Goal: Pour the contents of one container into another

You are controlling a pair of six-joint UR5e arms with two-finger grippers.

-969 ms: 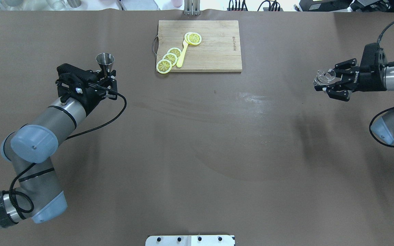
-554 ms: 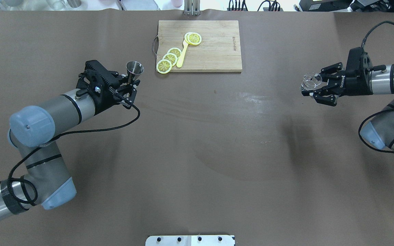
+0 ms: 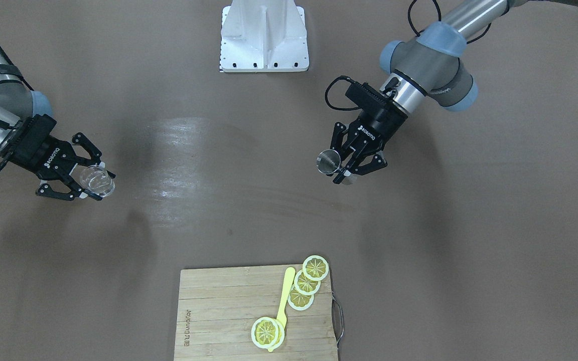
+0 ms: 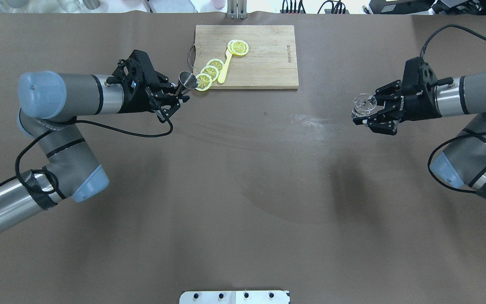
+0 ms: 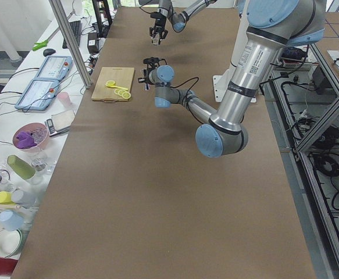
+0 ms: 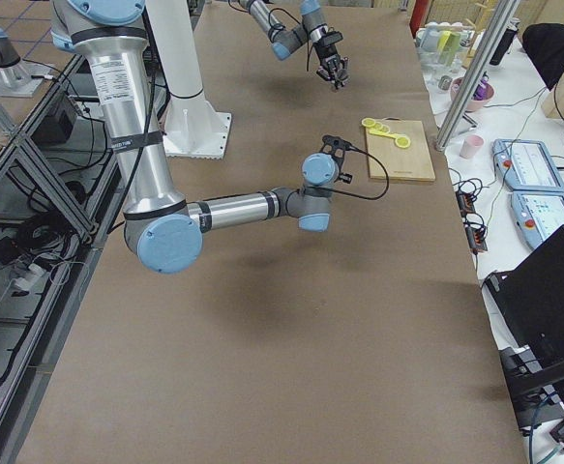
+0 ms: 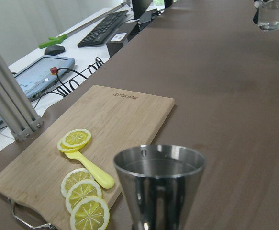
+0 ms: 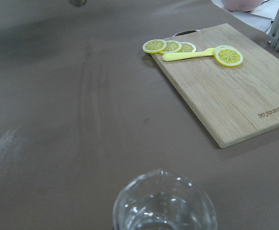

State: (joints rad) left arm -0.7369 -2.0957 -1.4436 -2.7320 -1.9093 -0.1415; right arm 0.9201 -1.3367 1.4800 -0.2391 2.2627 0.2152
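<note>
Steel jigger (image 4: 187, 81) L, glass (image 4: 363, 103) R (apart)

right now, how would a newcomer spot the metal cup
Find the wooden cutting board at the table's far edge. Just off its handle end, the left gripper holds a small steel cone-shaped cup. It is the only metal vessel; the right gripper holds a clear glass.

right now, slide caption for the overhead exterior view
Left gripper holds a steel jigger, right gripper a clear glass cup, far apart; lemon slices lie on the cutting board.
</note>
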